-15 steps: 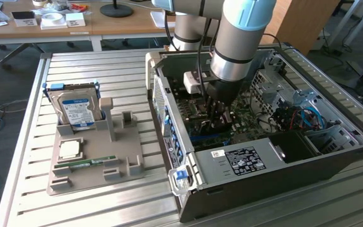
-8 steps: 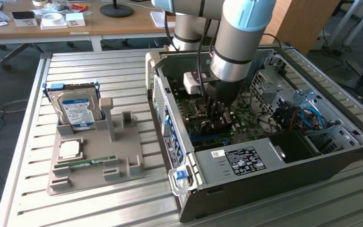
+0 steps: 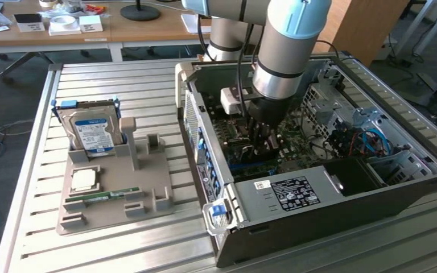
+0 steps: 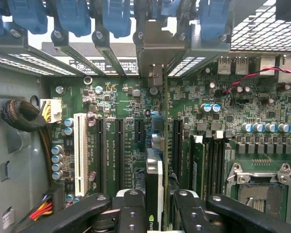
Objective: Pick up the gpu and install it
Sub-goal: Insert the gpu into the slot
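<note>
The gpu (image 4: 154, 187) stands edge-on between my two black fingers (image 4: 131, 213), and my gripper (image 4: 157, 216) is shut on it. The card lies along a black expansion slot on the green motherboard (image 4: 121, 97). Its silvery end bracket (image 4: 155, 51) reaches up to the rear slot openings of the case. Whether the card's lower edge sits fully in the slot is hidden. In the exterior view, my gripper (image 3: 264, 147) reaches straight down into the open computer case (image 3: 203, 131), low over the board.
Blue slot latches (image 4: 116, 17) line the case's rear wall. A white slot (image 4: 79, 153), a cable bundle (image 4: 22, 116), a RAM stick (image 4: 199, 165) and the CPU socket (image 4: 259, 194) flank the card. Beside the case, a grey holder (image 3: 150, 187) carries a hard drive (image 3: 93, 133).
</note>
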Robot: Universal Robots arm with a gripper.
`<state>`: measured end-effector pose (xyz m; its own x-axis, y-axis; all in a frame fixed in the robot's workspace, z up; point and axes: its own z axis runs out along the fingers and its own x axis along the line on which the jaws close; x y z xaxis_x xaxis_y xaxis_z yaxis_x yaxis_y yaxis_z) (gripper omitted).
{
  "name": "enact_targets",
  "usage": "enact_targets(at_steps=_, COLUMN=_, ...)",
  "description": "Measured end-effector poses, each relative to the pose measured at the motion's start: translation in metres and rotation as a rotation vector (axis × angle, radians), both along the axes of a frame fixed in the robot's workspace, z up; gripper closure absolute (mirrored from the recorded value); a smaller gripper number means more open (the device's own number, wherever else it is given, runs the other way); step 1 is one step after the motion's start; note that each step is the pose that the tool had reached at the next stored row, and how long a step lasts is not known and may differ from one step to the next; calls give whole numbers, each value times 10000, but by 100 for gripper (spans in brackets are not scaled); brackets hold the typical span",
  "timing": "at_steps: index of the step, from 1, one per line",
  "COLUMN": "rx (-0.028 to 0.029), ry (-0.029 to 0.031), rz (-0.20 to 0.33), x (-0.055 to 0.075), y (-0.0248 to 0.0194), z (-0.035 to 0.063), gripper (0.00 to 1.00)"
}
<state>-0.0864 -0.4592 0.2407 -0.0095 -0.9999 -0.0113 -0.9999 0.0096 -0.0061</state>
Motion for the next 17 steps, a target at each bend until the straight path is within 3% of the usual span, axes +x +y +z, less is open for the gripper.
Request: enact_targets(at_steps=17, rx=0, ry=-66, rz=1, x=-39, y=0, z=-27, gripper=73)
